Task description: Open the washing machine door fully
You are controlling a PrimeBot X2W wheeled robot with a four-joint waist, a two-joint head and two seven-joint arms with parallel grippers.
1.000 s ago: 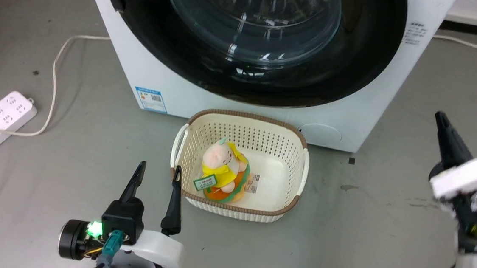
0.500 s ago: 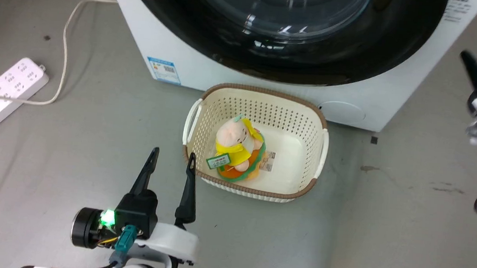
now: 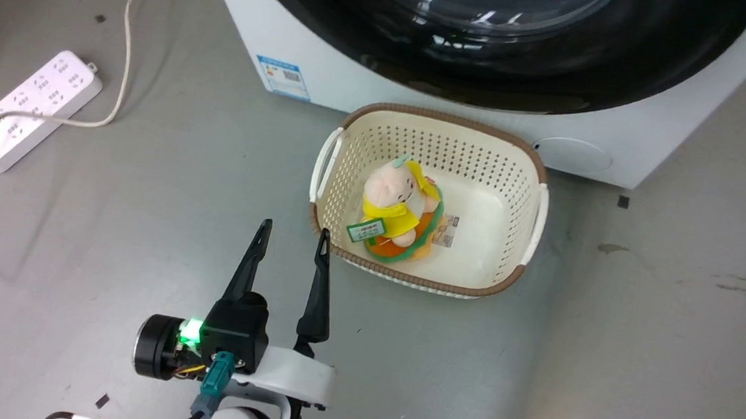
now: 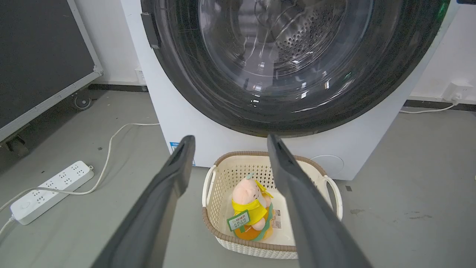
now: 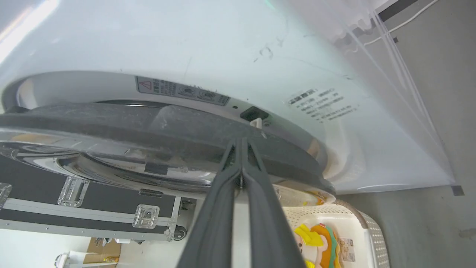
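Observation:
The white washing machine (image 3: 261, 27) stands across the top of the head view, its glossy black door (image 3: 658, 59) cut off by the frame. In the left wrist view the door (image 4: 186, 74) faces me with its glass bowl and a black tab (image 4: 148, 29) on its left rim. My left gripper (image 3: 295, 230) hovers open over the floor beside the basket, holding nothing. In the right wrist view my right gripper (image 5: 241, 140) is shut, tips against the door's dark rim (image 5: 111, 123) just below the latch opening (image 5: 253, 112). The rim stands slightly off the white front.
A cream perforated basket (image 3: 433, 118) with a plush toy (image 3: 399, 211) sits on the grey floor right before the machine. A white power strip (image 3: 31, 109) and its cable (image 3: 127, 37) lie to the left. A black wheeled case (image 4: 37, 56) stands left of the machine.
The head camera has moved, so the machine and basket have shifted up and right in its picture. My right gripper rose to the upper right and left that picture.

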